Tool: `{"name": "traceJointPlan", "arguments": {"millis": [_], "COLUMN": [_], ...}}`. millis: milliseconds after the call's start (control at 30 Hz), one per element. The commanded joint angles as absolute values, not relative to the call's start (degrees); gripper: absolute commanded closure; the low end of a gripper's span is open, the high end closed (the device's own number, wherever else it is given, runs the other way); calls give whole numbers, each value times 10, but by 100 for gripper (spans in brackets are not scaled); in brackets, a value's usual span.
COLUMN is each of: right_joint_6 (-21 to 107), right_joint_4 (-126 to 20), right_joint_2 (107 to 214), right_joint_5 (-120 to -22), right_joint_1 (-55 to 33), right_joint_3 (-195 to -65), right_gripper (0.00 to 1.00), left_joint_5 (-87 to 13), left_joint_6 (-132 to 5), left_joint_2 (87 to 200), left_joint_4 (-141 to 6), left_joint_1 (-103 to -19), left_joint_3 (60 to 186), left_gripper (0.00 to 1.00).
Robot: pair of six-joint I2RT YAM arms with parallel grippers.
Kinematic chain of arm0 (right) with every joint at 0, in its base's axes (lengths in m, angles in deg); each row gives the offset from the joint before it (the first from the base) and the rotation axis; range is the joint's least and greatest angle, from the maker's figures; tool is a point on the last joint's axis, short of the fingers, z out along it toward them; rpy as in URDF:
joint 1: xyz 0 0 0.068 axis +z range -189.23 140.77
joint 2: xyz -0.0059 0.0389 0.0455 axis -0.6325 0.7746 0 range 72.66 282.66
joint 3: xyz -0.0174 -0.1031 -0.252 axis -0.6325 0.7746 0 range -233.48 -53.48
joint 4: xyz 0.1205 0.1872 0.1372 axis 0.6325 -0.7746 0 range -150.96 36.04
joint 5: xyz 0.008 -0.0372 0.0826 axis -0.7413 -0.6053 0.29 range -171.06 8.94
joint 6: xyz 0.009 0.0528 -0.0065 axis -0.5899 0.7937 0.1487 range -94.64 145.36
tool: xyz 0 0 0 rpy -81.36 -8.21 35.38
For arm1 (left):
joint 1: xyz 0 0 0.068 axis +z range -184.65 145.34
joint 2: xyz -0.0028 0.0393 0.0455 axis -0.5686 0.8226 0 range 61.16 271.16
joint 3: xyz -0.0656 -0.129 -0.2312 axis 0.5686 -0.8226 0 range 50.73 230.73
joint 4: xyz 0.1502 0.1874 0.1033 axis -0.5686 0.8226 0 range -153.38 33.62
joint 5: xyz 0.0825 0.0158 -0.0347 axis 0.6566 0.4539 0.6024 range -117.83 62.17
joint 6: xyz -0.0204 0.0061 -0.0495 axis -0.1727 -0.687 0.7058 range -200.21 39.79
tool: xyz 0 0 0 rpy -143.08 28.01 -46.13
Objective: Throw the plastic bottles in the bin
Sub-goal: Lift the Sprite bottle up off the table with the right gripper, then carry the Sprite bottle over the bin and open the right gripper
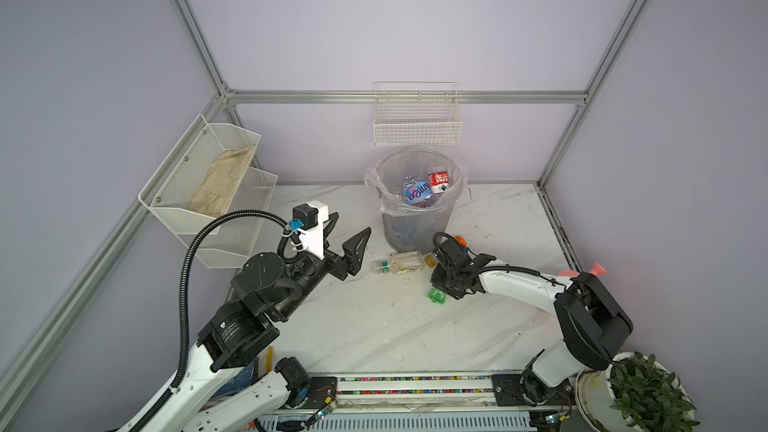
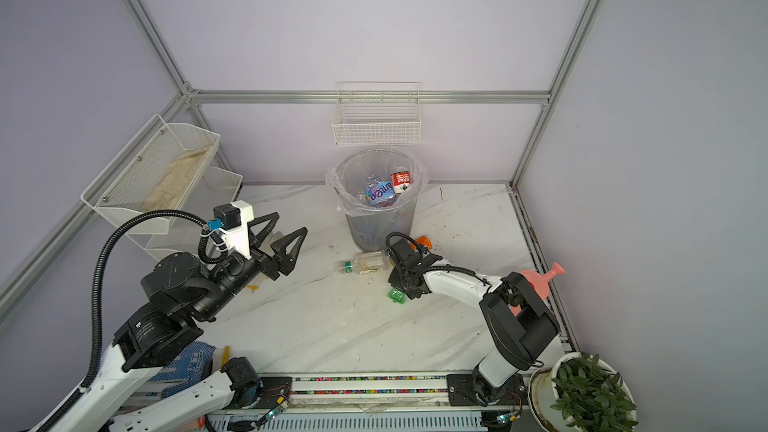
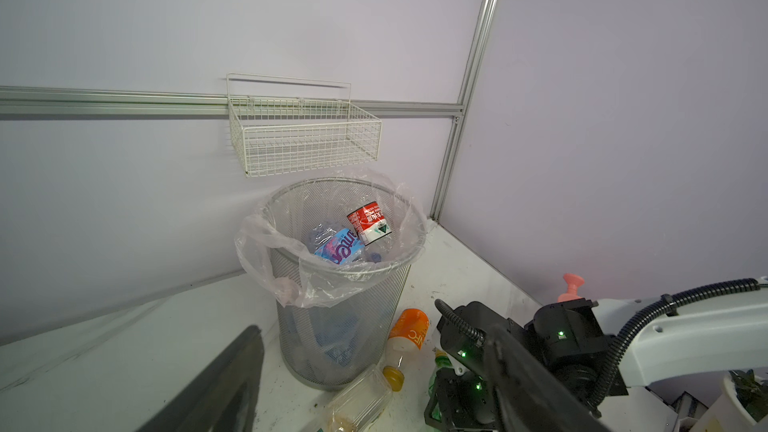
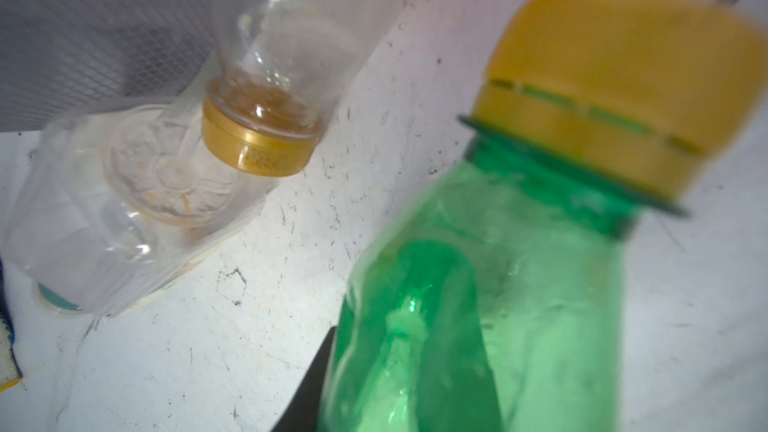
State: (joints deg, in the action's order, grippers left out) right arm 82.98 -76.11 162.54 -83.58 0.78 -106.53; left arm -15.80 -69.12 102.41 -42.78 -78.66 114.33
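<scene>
The bin (image 1: 417, 218) stands at the back of the table, and in both top views a blue-labelled bottle (image 1: 417, 194) and a red-labelled bottle (image 1: 439, 182) lie inside it. In front of it on the table lie a clear square bottle (image 1: 401, 263) and an orange-labelled bottle (image 3: 409, 332). My right gripper (image 1: 442, 286) points down, shut on a green bottle (image 4: 498, 284) with a yellow cap; its base (image 1: 436, 296) shows under the wrist. Left of the bin, my left gripper (image 1: 353, 223) hangs open and empty above the table.
A white wire basket (image 1: 417, 122) hangs on the back wall just above the bin. A white mesh two-tier shelf (image 1: 208, 184) holding a cloth is on the left wall. A potted plant (image 1: 640, 392) and a pink object (image 1: 590, 271) are at the right edge.
</scene>
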Motion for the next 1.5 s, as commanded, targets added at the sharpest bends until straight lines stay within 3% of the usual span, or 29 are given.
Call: {"name": "traceJointPlan", "arguments": {"millis": [0, 900, 1467], "right_joint_6": [798, 604, 512], "right_joint_4": [-783, -872, -800], "right_joint_2": [1582, 1299, 1233], "right_joint_5": [-875, -1047, -1044], "right_joint_1": [5, 7, 7], "right_joint_3": [-1083, -1220, -1295], "right_gripper": [100, 100, 100], "left_joint_5": [-156, -150, -120], "left_joint_6": [-683, -633, -631], "left_joint_2": [1015, 1012, 1019], "left_joint_4": [-434, -434, -431], "left_joint_1": [-790, -800, -832], "left_joint_3": [1120, 1084, 1075], "left_gripper": [19, 20, 20]}}
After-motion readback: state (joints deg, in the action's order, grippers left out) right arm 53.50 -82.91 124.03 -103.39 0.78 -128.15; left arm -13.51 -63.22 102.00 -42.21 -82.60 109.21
